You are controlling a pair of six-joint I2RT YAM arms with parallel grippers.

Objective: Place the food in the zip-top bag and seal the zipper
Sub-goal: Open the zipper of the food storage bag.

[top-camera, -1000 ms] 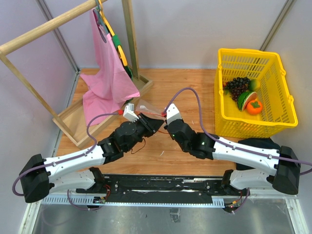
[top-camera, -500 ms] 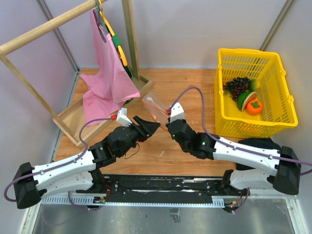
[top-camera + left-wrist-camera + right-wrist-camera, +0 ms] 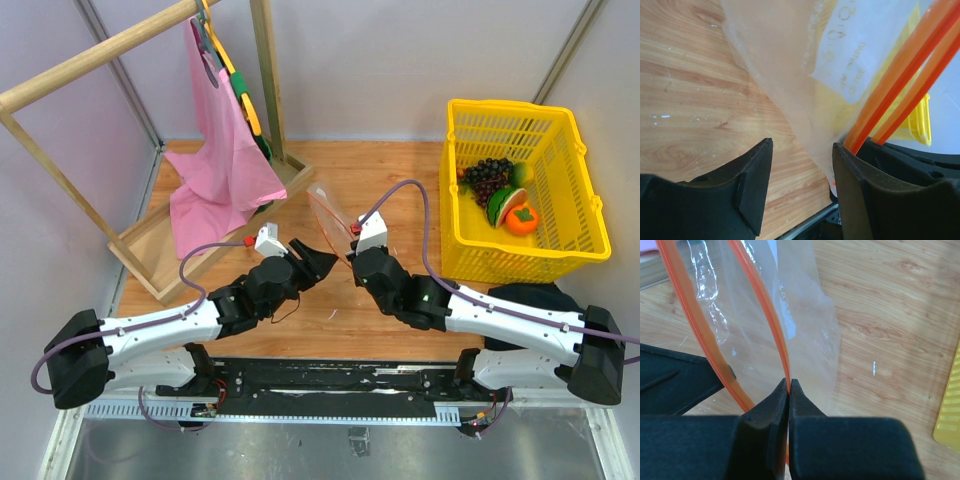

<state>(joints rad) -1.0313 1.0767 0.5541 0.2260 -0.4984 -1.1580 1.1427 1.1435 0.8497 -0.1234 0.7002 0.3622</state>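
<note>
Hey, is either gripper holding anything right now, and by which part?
The right gripper pinches the zip-top bag by its orange zipper edge; the left gripper stands open beside the bag.

Zip-top bag [image 3: 328, 205]: clear crinkly film, white printed label, held off tabletop mid-table, tilted, mouth open. Zipper [image 3: 771, 315]: thin orange-red strip, two tracks parted into loop, one track pinched in right gripper [image 3: 789, 382], fingers closed tight on it. Food sits in yellow basket [image 3: 520, 268] at right, well apart from bag: dark purple grape bunch [image 3: 487, 178], watermelon slice [image 3: 503, 203] with green rind and red flesh, orange persimmon [image 3: 521, 219] with green top, all three touching.
</note>
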